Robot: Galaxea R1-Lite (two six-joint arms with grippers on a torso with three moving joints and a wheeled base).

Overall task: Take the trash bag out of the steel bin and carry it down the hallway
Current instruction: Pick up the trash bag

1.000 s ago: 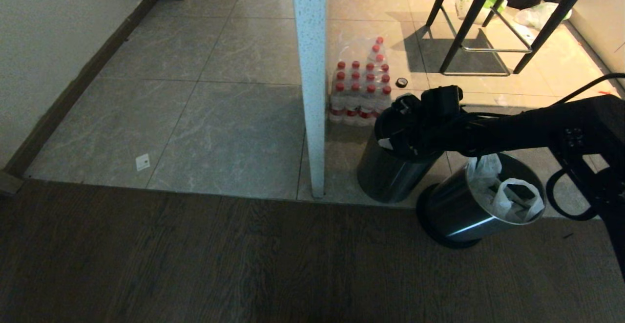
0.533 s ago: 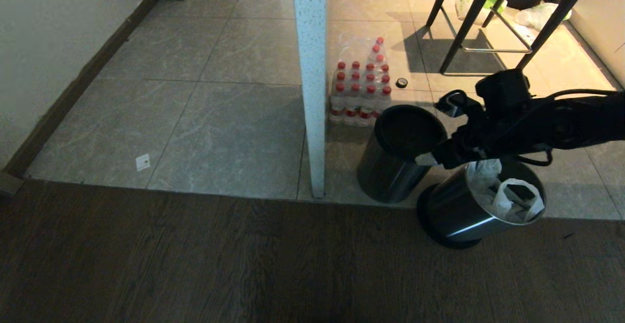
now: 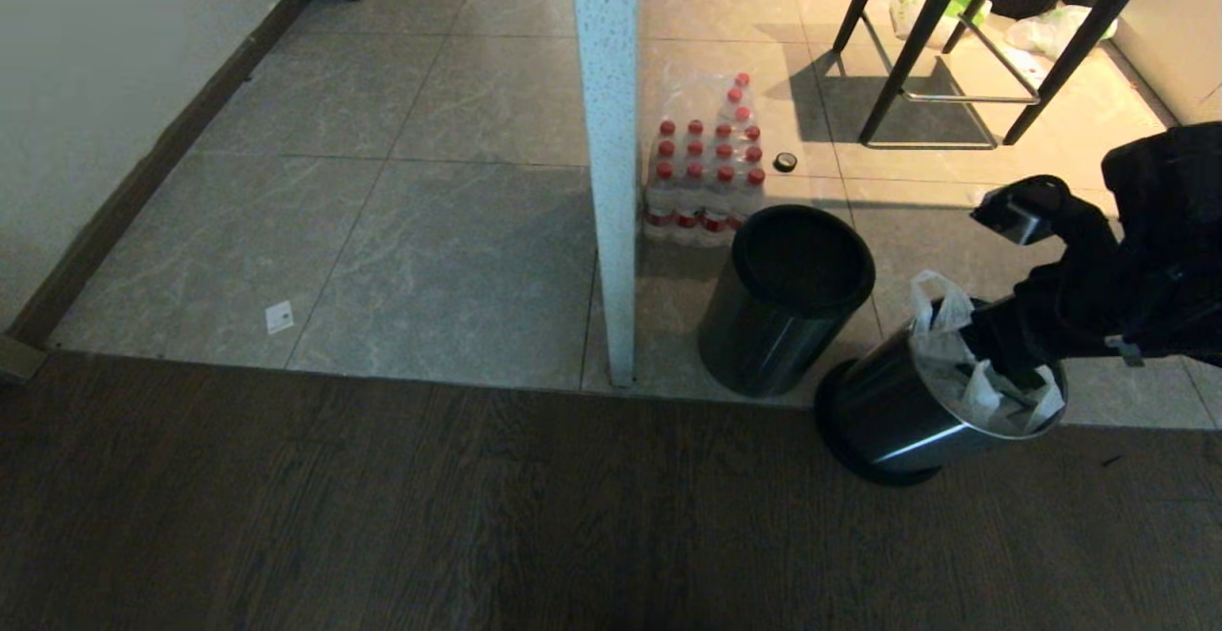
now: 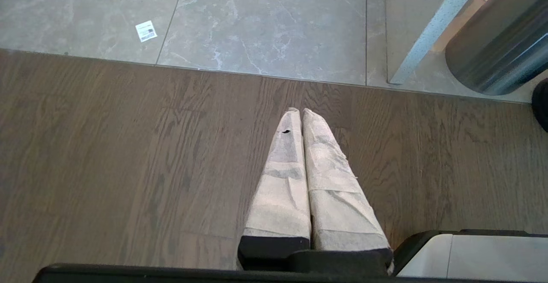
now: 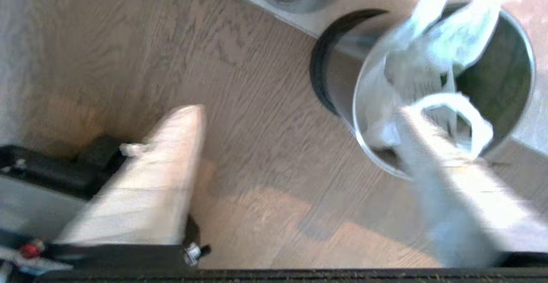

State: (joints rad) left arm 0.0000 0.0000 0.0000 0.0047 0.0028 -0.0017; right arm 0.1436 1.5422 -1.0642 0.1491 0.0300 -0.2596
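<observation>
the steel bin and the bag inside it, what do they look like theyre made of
The steel bin: looks like brushed metal with a sheen, given the bright streak of reflected light down its side; its base ring is black, perhaps plastic. The trash bag: thin translucent white plastic film, crumpled, its loop handles standing limp above the rim.

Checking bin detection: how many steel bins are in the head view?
2. One bin stands upright beside the white post, showing no bag. The other bin sits right of it, tilted, holding the white trash bag. None seems hidden.
</observation>
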